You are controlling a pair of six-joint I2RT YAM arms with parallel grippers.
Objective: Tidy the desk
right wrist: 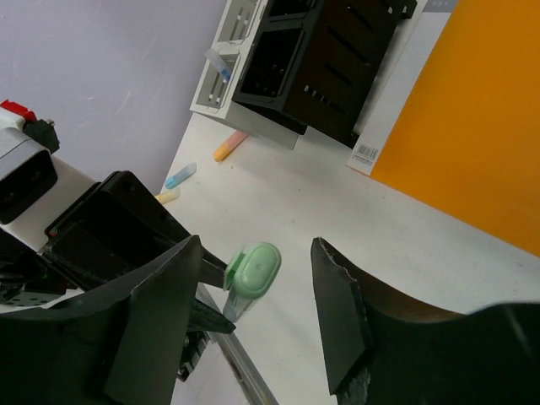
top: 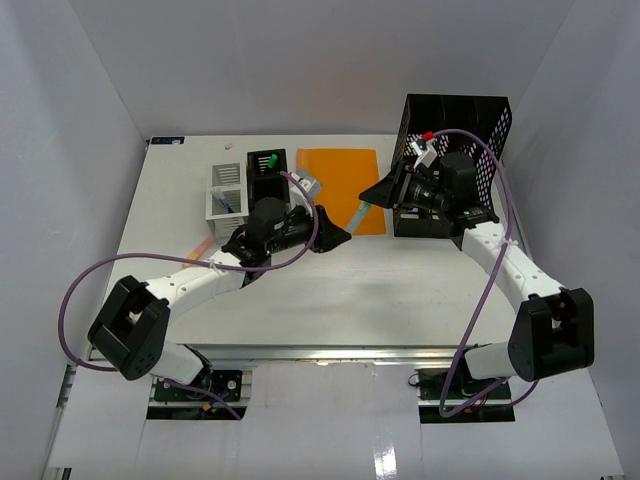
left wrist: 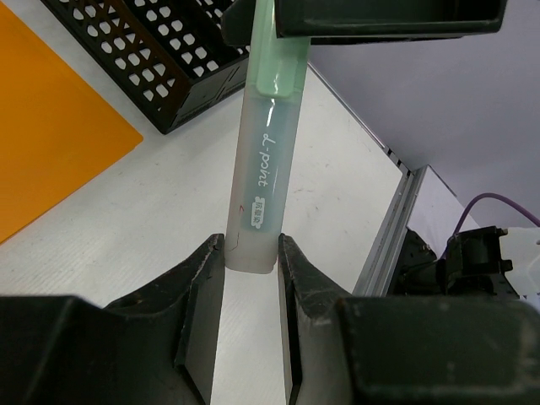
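Left gripper pinches a highlighter above the white desk between white walls.

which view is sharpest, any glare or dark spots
Left wrist view: highlighter lettering crisp, a thin glare streak on its barrel. Right wrist view: right end effector dark, little detail, orange sheet bright. Top view: even light, soft arm shadows on the desk.

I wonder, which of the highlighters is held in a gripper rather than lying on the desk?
The green highlighter, clamped in the left gripper; the orange, blue and yellow ones lie loose on the desk.
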